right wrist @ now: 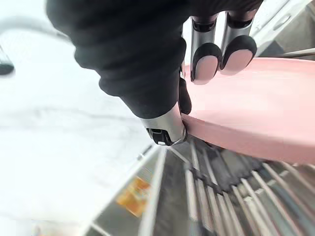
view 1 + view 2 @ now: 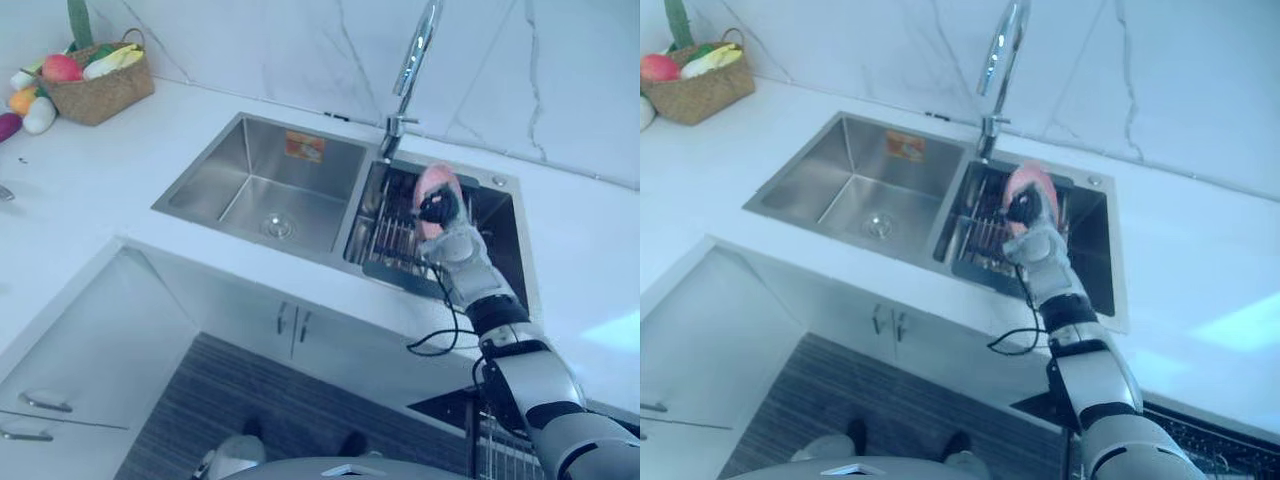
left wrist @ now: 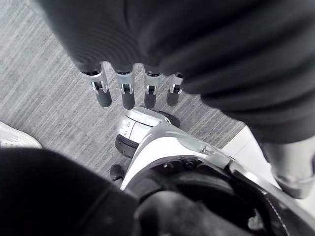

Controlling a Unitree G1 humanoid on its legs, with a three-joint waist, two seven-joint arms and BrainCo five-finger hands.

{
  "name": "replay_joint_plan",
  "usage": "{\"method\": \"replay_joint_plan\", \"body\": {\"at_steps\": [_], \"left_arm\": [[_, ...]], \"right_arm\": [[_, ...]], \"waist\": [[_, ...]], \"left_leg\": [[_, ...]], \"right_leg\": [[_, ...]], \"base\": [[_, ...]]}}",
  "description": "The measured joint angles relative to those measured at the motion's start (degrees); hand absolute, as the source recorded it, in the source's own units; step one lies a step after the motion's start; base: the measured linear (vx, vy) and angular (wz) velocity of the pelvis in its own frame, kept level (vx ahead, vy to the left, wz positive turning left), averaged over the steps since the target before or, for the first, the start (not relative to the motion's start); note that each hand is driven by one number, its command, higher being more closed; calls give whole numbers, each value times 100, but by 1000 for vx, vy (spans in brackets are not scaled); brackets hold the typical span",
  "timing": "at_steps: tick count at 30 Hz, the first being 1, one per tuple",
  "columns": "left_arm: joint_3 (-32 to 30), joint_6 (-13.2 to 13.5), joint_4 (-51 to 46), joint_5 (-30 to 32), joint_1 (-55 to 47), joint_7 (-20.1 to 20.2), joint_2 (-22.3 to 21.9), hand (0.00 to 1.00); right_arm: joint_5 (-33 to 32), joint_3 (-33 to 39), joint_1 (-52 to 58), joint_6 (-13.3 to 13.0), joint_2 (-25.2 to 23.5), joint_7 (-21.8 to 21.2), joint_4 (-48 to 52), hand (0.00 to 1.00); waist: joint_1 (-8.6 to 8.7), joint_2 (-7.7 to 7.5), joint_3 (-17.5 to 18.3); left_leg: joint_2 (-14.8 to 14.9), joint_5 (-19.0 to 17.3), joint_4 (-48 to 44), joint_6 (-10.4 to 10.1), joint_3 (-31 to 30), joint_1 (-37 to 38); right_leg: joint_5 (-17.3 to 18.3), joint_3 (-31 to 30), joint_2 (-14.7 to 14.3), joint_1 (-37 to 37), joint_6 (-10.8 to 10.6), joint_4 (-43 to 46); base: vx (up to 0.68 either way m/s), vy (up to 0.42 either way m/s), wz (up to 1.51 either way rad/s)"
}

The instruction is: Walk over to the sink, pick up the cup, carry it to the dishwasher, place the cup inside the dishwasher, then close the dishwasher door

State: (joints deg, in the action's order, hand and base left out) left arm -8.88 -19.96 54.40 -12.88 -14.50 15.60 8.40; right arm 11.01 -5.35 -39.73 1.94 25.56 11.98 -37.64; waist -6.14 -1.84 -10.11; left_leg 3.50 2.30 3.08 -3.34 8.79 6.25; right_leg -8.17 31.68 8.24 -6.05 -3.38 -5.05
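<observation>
Your left hand [image 3: 127, 93]: below sink [image 2: 250, 170] level, over grey floor [image 3: 44, 73], fingers straight, holding nothing | your right hand [image 2: 438, 210]: over the sink's right basin, thumb and fingers pinched on the pink plate [image 1: 246, 113] | plate: above that basin's dish rack [image 2: 395, 238] | faucet [image 2: 412, 70]: behind the sink.

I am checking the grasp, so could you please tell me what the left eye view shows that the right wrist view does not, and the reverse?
Left eye view: the left basin's drain and a wicker basket of produce on the counter. Right wrist view: fingertips of the right hand on the pink plate and its thumb at the edge, pinching it. Both: that hand on the plate, with the dish rack beneath.
</observation>
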Motion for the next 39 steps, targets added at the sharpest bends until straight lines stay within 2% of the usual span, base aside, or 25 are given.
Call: {"method": "replay_joint_plan", "body": {"at_steps": [4, 6, 11, 17, 25, 27, 31, 39], "left_arm": [[4, 69, -29, 75, -38, -32, -14, 0], [22, 111, -28, 80, -44, -41, -14, 0], [66, 125, -40, 297, -25, -42, 14, 0], [473, 118, -37, 311, -27, -42, 59, 0], [598, 153, -38, 424, -24, -50, 110, 0], [668, 155, -36, 437, -24, -50, 144, 0], [669, 156, -6, 626, 27, -47, 172, 0], [667, 184, 57, 857, 55, -43, 234, 0]], "right_arm": [[-459, 378, 3, -222, 91, 218, 685, 100], [-651, 484, 10, -370, 188, 361, 1095, 100], [-958, 820, 146, -558, 204, 387, 1740, 100], [-1184, 835, 350, -562, 198, 407, 2122, 100], [-1358, 1104, 455, -644, 197, 637, 2248, 100], [-1369, 1144, 588, -702, 196, 816, 2585, 100], [-1412, 1253, 588, -735, 196, 906, 2901, 100], [-1416, 1650, 880, -771, 202, 1257, 3652, 100]], "waist": [[60, 1, 2], [147, 1, 2], [202, -1, 4], [260, -8, 16], [307, -40, 127], [308, -61, 143], [289, -105, 199], [363, -224, 291]], "left_leg": [[17, -31, -5, 31, 164, 102], [15, -48, -3, 31, 235, 128], [31, -94, -3, 13, 390, 210], [32, -130, -5, 23, 533, 282], [26, -152, -2, 26, 554, 262], [28, -158, 0, 27, 560, 267], [32, -159, 5, 30, 680, 274], [24, -230, 6, 37, 995, 396]], "right_leg": [[-23, -178, -17, 10, 10, 0], [-30, -268, -19, 32, 0, -1], [-25, -416, -40, 38, -10, -1], [-38, -575, -50, 65, -18, -1], [-50, -598, -54, 121, -22, 0], [-72, -622, -56, 122, 8, 0], [-91, -754, -70, 185, 27, 0], [-111, -1068, -90, 269, -1, 0]], "base": [[50, 35, -25], [31, 26, -17], [39, 29, -16], [35, 24, -13], [44, 19, -4], [40, 16, -2], [33, 16, -14], [6, 17, -21]]}}
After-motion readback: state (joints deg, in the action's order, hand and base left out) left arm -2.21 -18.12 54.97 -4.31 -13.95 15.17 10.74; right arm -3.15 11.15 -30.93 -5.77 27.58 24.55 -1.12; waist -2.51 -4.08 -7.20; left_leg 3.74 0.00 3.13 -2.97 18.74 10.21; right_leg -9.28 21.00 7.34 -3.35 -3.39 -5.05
